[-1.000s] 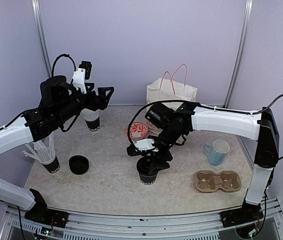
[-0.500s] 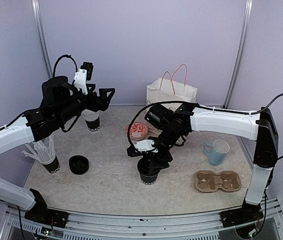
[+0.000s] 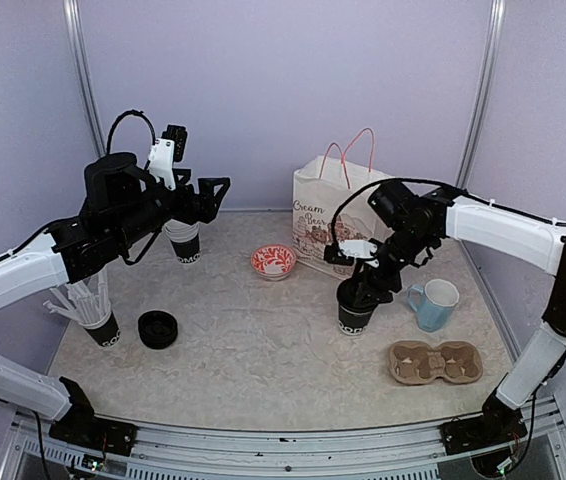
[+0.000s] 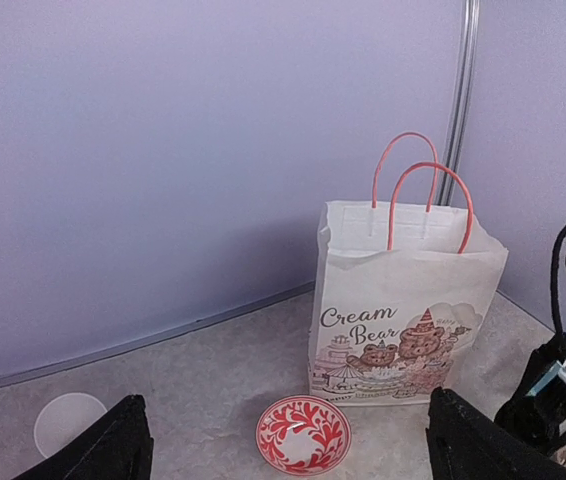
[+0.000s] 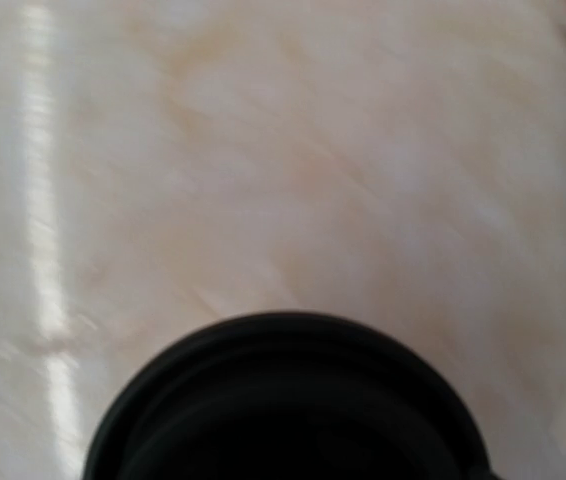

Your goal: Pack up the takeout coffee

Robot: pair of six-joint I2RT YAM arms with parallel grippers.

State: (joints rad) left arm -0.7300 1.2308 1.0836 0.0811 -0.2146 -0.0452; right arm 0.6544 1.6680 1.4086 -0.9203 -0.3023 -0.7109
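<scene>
My right gripper [image 3: 365, 287] is shut on the top of a lidded black takeout coffee cup [image 3: 354, 314], in front of the paper bag [image 3: 335, 218] and left of the blue mug [image 3: 435, 303]. The right wrist view is blurred and shows only the cup's black lid [image 5: 283, 405] over the tabletop. A second black cup [image 3: 185, 244], open and white inside, stands at the back left; its rim shows in the left wrist view [image 4: 69, 424]. A loose black lid [image 3: 157, 328] lies at the front left. My left gripper [image 3: 213, 195] hangs open and empty, raised near the open cup, with fingers [image 4: 113, 445] wide apart.
A brown cardboard cup carrier [image 3: 436, 361] lies at the front right. A red-patterned bowl [image 3: 274, 261] sits left of the bag, also in the left wrist view [image 4: 303, 434]. A black cup of white straws [image 3: 95, 308] stands at the far left.
My right gripper has carried the lidded cup from the table's middle to the right, toward the bag and mug. The left arm has hardly moved.
</scene>
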